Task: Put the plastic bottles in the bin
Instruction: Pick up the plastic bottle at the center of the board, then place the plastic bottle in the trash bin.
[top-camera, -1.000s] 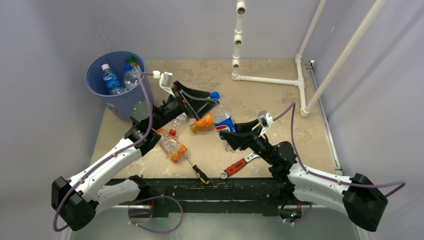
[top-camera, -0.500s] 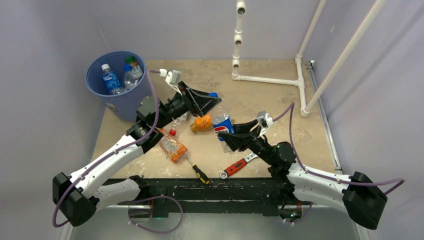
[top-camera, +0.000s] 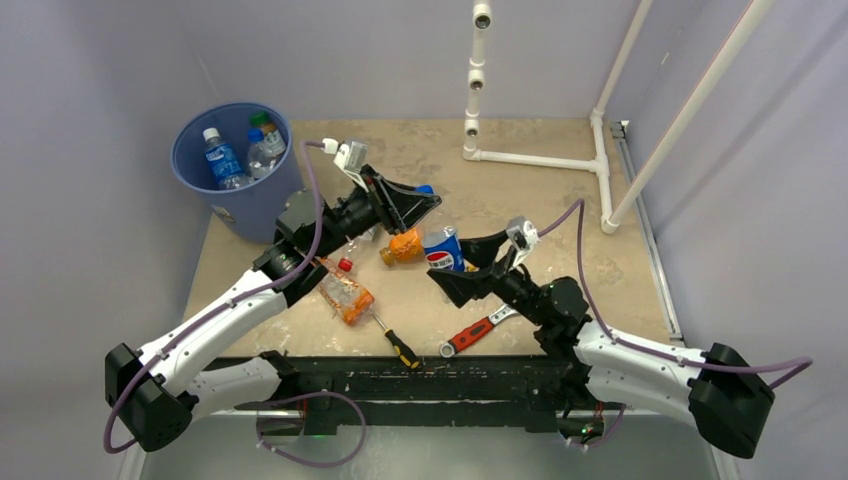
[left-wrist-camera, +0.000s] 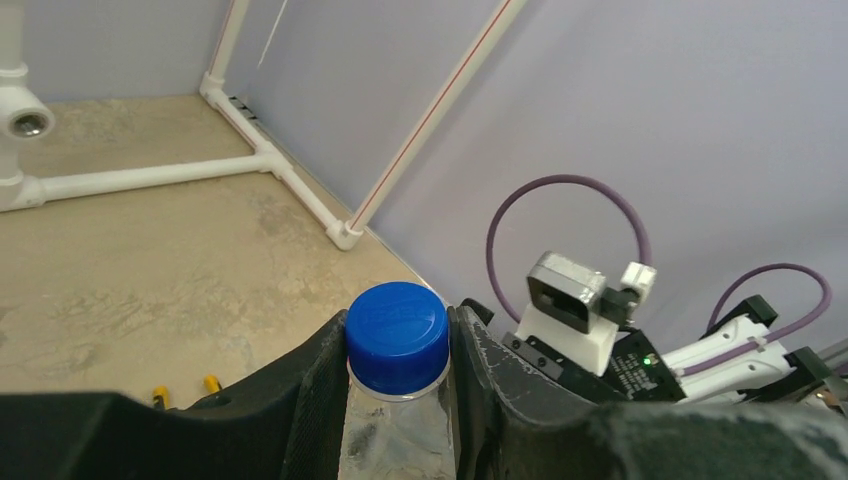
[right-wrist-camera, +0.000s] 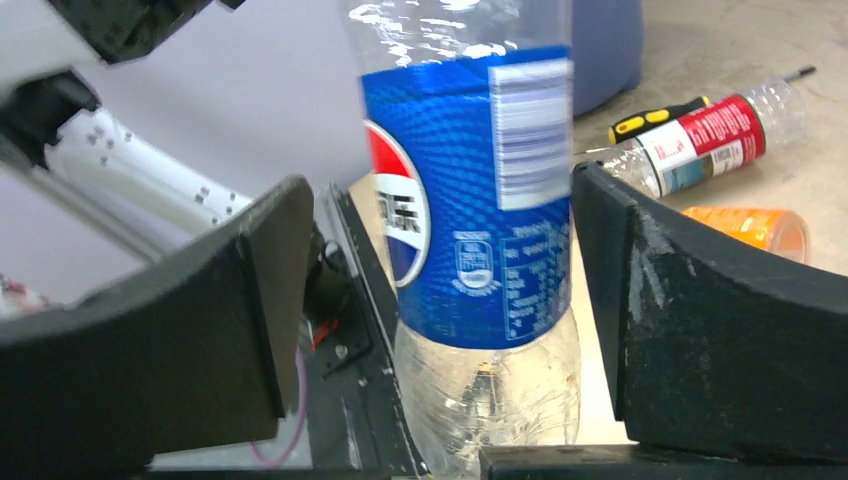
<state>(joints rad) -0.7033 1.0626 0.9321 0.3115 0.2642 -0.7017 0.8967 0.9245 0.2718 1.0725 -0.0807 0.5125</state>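
One bottle is in play. The left jaws are clamped on the neck of a clear blue-capped bottle (left-wrist-camera: 397, 340), just under the cap, with both fingers pressed against it. Seen from above, that bottle sits over the middle of the desk (top-camera: 560, 220), right of the bin (top-camera: 240, 205), which already holds a few bottles (top-camera: 222, 160).

The right jaws stand wide around the same upright Pepsi bottle (right-wrist-camera: 465, 200) at the height of its blue label. There is a clear gap on one side and the other finger is nearly against the label, so the right no longer grips it.

For the right arm, the step looks like letting go of that bottle. It should draw back so the bottle is clear of the fingers; otherwise the nearer finger will likely knock it in the left jaws. The left jaws' squeeze should be modest, since the thin wall will probably buckle and could slip. The small orange bottle (top-camera: 405, 246) lies on the desk well below it, out of the way.

The left arm should carry its bottle above the bin's rim and let go only over the opening. The two arms are close together, so the right should back away before the left swings clear.
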